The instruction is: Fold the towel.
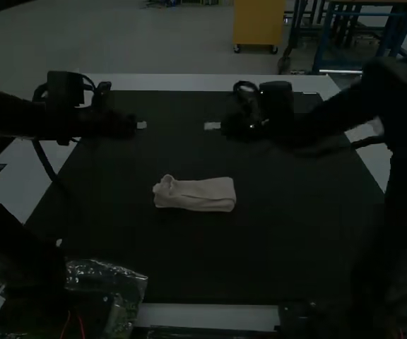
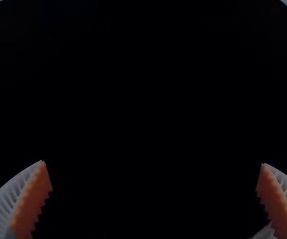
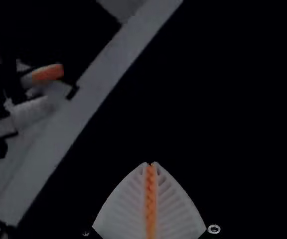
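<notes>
Towel [image 1: 200, 195] lying as a narrow folded strip on the bench [image 1: 225, 261], folding seemingly all but done.
One end looks bunched, perhaps wanting a light tidy; beyond, left fingers [image 2: 30, 204] stand apart, right fingers [image 3: 126, 206] together.

You have the mat [image 1: 260, 261] on the table [image 1: 182, 82], the towel [image 1: 200, 196] near the mat's middle — and nearer you, leftward, the plastic [image 1: 122, 277] beside the left arm's base [image 1: 37, 300]
</notes>
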`<state>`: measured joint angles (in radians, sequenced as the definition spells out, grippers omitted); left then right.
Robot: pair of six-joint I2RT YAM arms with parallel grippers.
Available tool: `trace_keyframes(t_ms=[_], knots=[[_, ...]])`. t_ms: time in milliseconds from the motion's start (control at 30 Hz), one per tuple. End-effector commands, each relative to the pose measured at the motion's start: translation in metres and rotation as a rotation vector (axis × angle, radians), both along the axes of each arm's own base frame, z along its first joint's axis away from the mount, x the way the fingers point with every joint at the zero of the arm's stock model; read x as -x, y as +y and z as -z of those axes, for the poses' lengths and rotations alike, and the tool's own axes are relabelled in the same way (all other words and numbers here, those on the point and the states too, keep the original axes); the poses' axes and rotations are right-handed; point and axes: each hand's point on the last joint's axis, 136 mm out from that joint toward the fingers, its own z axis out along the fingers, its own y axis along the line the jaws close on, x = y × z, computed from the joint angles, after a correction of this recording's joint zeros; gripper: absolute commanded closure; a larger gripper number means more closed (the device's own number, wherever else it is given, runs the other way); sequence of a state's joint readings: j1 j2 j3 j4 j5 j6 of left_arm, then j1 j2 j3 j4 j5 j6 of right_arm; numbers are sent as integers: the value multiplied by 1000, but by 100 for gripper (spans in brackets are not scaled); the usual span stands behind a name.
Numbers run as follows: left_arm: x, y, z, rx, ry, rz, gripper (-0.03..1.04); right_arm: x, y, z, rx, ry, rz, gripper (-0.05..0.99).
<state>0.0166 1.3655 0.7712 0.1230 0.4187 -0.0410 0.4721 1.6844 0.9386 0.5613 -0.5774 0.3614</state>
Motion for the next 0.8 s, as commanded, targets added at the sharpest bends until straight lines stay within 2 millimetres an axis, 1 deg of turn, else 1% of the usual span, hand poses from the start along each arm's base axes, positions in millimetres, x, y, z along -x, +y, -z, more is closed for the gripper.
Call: trace_keyframes(t_ms=[0,33,100,133,167,200,233,333,467,533,633,700,767], knots=[[3,-21,-48,30,-91,37,4,12,-20,-79,-83,-128,-6,78],[6,-27,-54,28,-106,42,4,18,-27,-94,-98,-144,-7,71],[14,-35,-70,28,-146,55,4,33,-41,-120,-112,-174,-1,50],[18,-38,-77,36,-161,52,4,42,-49,-133,-117,-197,7,37],[23,-39,-87,41,-187,47,4,50,-57,-144,-123,-219,20,18],[27,-39,-96,56,-208,34,4,61,-65,-156,-132,-248,29,4],[32,-37,-105,71,-233,19,4,71,-74,-169,-144,-285,43,1],[47,-29,-131,100,-321,-21,4,105,-104,-206,-187,-403,93,1],[77,-18,-160,110,-428,-56,4,155,-145,-244,-254,-533,183,1],[94,-14,-172,114,-473,-64,4,179,-162,-255,-267,-596,228,1],[118,-2,-185,113,-538,-101,4,215,-183,-265,-269,-694,294,1],[140,6,-199,115,-610,-124,4,240,-192,-270,-272,-771,330,1],[165,12,-212,120,-684,-140,4,260,-201,-273,-266,-825,378,1]])
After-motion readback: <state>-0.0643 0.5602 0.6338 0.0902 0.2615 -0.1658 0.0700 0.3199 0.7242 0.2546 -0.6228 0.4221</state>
